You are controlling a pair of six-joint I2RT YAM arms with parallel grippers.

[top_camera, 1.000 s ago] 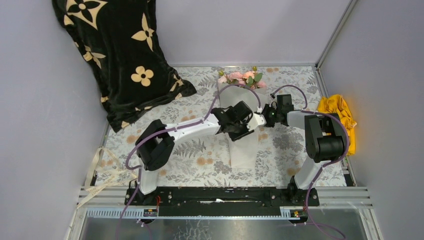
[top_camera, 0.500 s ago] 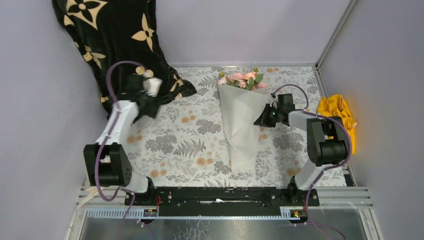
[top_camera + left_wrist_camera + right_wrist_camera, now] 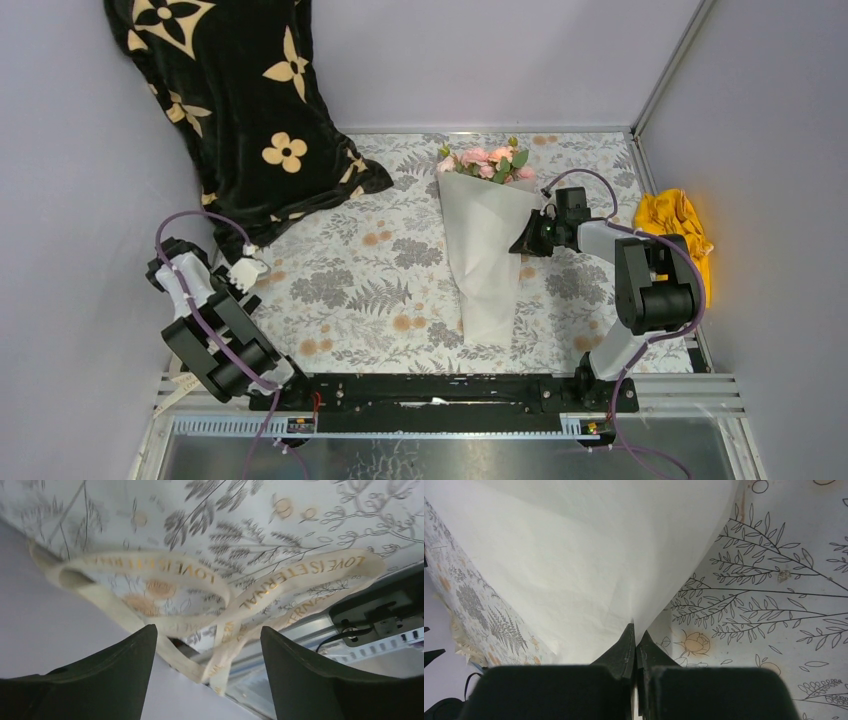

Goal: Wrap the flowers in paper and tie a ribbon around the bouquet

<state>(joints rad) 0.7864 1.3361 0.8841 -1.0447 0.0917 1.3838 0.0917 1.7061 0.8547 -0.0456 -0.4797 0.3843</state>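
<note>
Flowers (image 3: 485, 160) are already in their wrap: pink heads and green leaves poke out of the far end of the paper (image 3: 483, 250). It forms a long white cone lying down the middle of the table (image 3: 380, 290), wide mouth to the far side and narrow tail toward the arms. So the wrapping half looks done, or close to it. No ribbon goes round the cone anywhere that shows.

On the cone's right flank the right tool (image 3: 635, 632) is clenched, fingertips pressed together on the edge of the sheet. From its wrist view the paper runs straight into the pinch, so I'd judge it is keeping the fold from springing open.

Over to the ribbon (image 3: 300, 572) — cream satin with gold lettering, lying in loose loops at the near left corner of the table and spilling over the edge by the rail. That is well apart from the bouquet. The left tool (image 3: 207, 630) hangs just above it, fingers spread wide with nothing between them, and the loops lie beyond the fingertips.

What is left, as I read it, is the whole tying half — pick up the ribbon, carry it across, get it round the narrow part of the cone and knot it.

Further out, a black cloth (image 3: 240, 90) with cream flower shapes drapes the far left corner. A yellow cloth (image 3: 675, 225) sits bunched at the right edge.
</note>
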